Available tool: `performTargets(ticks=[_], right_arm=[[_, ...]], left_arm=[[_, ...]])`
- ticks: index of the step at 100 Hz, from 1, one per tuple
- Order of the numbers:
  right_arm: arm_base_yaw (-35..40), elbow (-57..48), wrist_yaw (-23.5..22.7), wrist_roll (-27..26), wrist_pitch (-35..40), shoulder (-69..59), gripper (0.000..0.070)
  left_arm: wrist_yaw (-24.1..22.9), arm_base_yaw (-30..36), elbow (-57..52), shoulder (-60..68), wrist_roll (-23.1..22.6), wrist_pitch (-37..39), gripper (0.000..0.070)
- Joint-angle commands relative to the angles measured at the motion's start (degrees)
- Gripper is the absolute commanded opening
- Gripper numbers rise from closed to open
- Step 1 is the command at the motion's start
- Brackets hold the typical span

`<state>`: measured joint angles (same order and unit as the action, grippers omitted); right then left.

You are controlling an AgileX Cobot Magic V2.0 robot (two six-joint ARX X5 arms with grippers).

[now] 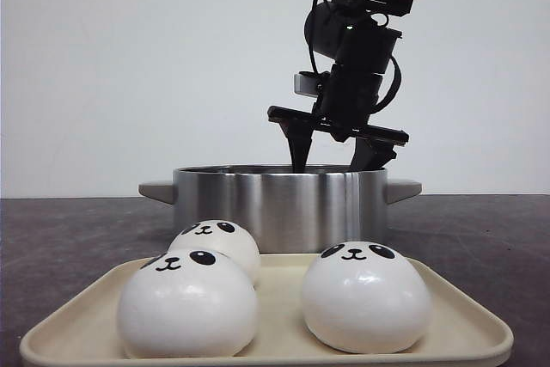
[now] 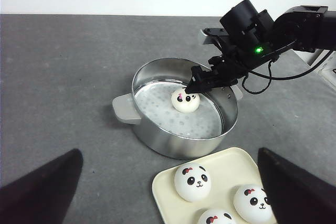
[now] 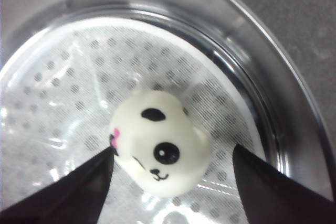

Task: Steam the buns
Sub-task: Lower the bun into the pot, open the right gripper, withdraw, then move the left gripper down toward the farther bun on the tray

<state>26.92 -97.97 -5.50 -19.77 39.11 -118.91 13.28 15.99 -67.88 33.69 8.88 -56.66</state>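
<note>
From my station, the right arm reached steeply down over the steel pot [image 1: 279, 208], its right gripper [image 3: 170, 182] spread wide inside the rim, fingers either side of one bun [image 3: 157, 142] lying tilted on the perforated steamer liner [image 3: 58, 87], not clamping it. The left gripper [image 2: 168, 187] hung wide above the counter [image 2: 63, 77]. Three buns [image 1: 189, 302] sat on the cream tray [image 1: 275, 351].

Three buns [image 1: 365, 298] sit on a tray [image 1: 477, 320] at the near edge of the table [image 1: 69, 238]. Just behind stands a pot [image 1: 284, 204], one bun [image 2: 185, 100] inside it.
</note>
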Motion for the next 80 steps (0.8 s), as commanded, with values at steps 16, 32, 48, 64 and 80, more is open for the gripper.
performTargets(ticks=[16,32,48,64,80], right_arm=[[0.87,-12.33,-9.62,2.95,0.35,-0.48,0.0405],[2.84,-16.94,-10.82,13.53,1.22,6.45,0.0],[5.07,-16.0,-5.22,19.06,0.72,17.75,0.0],[6.75,-9.49,0.48,23.23,0.15,31.87,0.0],[7.08,-0.24,1.57,25.22,3.93,46.77,0.0]], left_arm=[[-0.2,0.24,-1.05,0.37,-0.33,0.57,0.07],[0.35,0.24,-0.7,0.92,4.28,0.59,0.07],[7.61,0.28,1.97,2.62,9.11,0.44,0.07],[9.88,1.6,7.26,4.61,13.09,-0.11,0.07],[8.72,4.66,10.73,8.17,15.08,0.02,0.07]])
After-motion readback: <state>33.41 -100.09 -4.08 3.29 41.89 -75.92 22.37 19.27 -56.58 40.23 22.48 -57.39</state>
